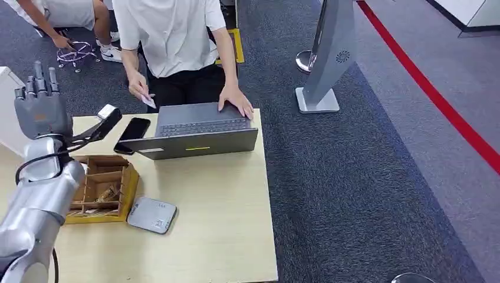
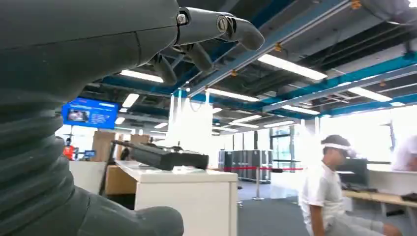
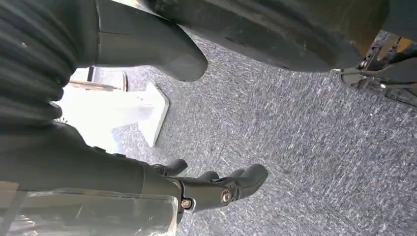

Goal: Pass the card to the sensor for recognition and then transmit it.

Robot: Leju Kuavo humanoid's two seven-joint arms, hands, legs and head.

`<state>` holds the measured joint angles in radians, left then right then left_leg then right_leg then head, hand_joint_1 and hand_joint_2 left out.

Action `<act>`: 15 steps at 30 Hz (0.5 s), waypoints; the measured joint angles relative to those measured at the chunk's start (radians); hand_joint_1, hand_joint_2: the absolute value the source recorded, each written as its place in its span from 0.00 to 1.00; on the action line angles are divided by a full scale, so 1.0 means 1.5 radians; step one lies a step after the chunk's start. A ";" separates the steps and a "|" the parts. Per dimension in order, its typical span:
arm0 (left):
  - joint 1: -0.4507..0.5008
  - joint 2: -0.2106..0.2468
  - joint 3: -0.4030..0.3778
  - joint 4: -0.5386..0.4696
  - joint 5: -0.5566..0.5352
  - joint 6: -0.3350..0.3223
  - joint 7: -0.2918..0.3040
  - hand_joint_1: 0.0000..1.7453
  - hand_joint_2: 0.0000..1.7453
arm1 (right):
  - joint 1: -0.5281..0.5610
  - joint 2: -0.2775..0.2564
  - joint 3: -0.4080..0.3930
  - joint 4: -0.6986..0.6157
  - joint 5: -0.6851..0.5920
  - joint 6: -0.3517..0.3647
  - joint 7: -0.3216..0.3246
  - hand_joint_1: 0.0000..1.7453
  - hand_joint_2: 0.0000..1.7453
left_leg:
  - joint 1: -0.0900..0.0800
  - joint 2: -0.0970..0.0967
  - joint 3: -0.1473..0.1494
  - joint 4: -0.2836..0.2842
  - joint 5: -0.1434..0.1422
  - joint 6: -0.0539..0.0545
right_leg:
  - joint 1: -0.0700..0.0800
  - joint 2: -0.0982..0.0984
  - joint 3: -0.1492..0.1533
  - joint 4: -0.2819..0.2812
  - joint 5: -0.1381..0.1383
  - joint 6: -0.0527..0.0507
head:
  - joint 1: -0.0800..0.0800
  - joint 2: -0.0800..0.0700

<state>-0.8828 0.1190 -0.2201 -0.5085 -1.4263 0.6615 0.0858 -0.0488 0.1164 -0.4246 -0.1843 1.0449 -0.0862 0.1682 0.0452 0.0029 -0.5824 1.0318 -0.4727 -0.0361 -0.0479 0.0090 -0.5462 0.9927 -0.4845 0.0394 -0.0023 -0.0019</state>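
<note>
— Head view first: where do we find the card [image 1: 148, 101]?

— We see it as a small white slip pinched in the fingers of a person's hand [image 1: 139, 87], just past the far edge of the table [image 1: 224, 224] and beside the back left corner of the laptop [image 1: 197, 131]. The person's other hand rests on the laptop's far right corner.

— And the sensor?

— We take the flat grey pad [image 1: 152, 215] lying on the table to be the sensor; it sits just beside the wooden box [image 1: 105, 188], nearer to us than the laptop and well apart from the card.

— How does our left hand [image 1: 40, 106] stand?

— We see it raised above the left end of the table, fingers upright and apart, holding nothing. From the left wrist we see the dark fingers [image 2: 216, 27] stretched out against the ceiling lights with nothing between them and the thumb.

— Our right hand [image 3: 196, 189]?

— From the right wrist we see it hanging over grey carpet, fingers loosely curved, apart from the thumb [image 3: 162, 54], and empty.

— Anything else on the table?

— We note a black phone [image 1: 132, 134] lying touching the laptop's left front corner.
</note>
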 joint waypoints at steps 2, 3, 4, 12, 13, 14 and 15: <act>0.015 -0.006 0.000 -0.017 0.002 0.001 -0.006 0.00 1.00 | 0.001 0.000 -0.001 0.000 -0.001 -0.003 0.001 0.00 1.00 | 0.000 0.001 0.000 0.000 0.000 0.000 | 0.000 0.001 0.000 0.000 0.000 0.000 | 0.000 0.000; 0.029 -0.010 0.000 -0.038 0.005 -0.001 -0.012 0.00 1.00 | 0.001 0.000 -0.002 0.000 -0.002 -0.005 0.002 0.00 1.00 | 0.000 0.001 0.000 0.000 0.000 0.000 | 0.000 0.001 0.000 0.000 0.000 0.000 | 0.000 0.000; 0.047 -0.012 0.000 -0.064 0.005 -0.004 -0.015 0.00 1.00 | 0.001 0.000 -0.005 0.000 -0.003 -0.007 0.003 0.00 1.00 | -0.001 0.001 0.000 0.000 0.000 0.000 | 0.000 0.001 0.000 0.000 0.000 0.000 | 0.000 0.000; 0.293 -0.026 -0.031 -0.415 0.017 -0.099 -0.006 0.00 1.00 | 0.004 0.003 -0.042 0.000 -0.027 -0.030 0.013 0.00 1.00 | -0.001 0.001 0.000 0.000 -0.002 0.000 | -0.001 0.001 -0.001 0.000 -0.001 0.000 | 0.000 0.000; 0.322 -0.024 -0.039 -0.448 0.012 -0.099 -0.001 0.00 1.00 | 0.005 0.004 -0.046 0.000 -0.027 -0.031 0.014 0.00 1.00 | -0.001 0.001 -0.001 0.000 -0.002 0.000 | -0.001 0.001 -0.001 0.000 -0.002 0.001 | -0.001 0.000; 0.346 -0.023 -0.049 -0.486 0.008 -0.098 0.005 0.00 1.00 | 0.006 0.005 -0.052 0.000 -0.027 -0.032 0.015 0.00 1.00 | -0.001 0.000 -0.001 0.000 -0.002 0.000 | -0.001 0.000 -0.001 0.000 -0.002 0.001 | 0.000 0.000; 0.373 -0.022 -0.058 -0.519 0.004 -0.097 0.010 0.00 1.00 | 0.006 0.005 -0.056 0.000 -0.028 -0.034 0.018 0.00 1.00 | -0.001 0.000 -0.001 0.000 -0.002 0.000 | -0.001 0.000 -0.001 0.000 -0.002 0.001 | 0.001 0.000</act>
<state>-0.3228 0.0866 -0.3064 -1.2877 -1.4199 0.5154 0.1004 -0.0403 0.1244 -0.5085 -0.1843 1.0025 -0.1366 0.1949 0.0440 0.0035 -0.5841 1.0316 -0.4759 -0.0356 -0.0489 0.0086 -0.5475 0.9920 -0.4873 0.0405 -0.0008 -0.0019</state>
